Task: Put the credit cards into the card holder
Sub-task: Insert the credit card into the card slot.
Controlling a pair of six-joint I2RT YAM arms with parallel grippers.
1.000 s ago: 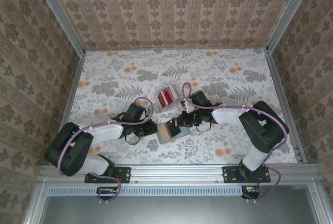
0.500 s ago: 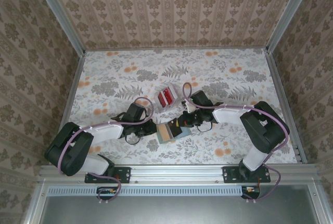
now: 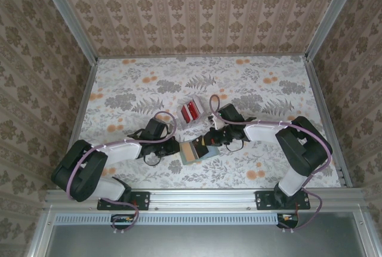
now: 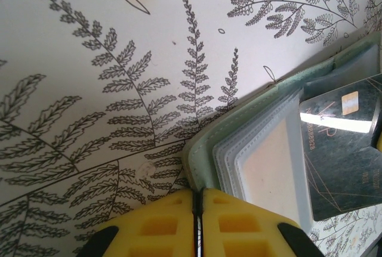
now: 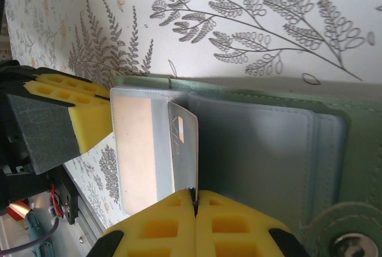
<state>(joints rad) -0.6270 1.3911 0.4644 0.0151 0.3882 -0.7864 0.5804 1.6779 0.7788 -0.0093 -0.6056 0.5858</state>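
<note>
Left wrist: we lose the card holder (image 4: 206,149) off the right edge, and the small print on the dark card (image 4: 340,161) is unreadable. From above the right gripper (image 3: 205,144) hides part of the holder, and we can't count the credit cards (image 3: 191,111).

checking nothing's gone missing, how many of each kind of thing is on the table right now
wallet: 1
pile of red cards: 1, too small to count card by card
dark card at the open wallet: 1
grippers: 2, the left gripper and the right gripper
total: 5
</note>
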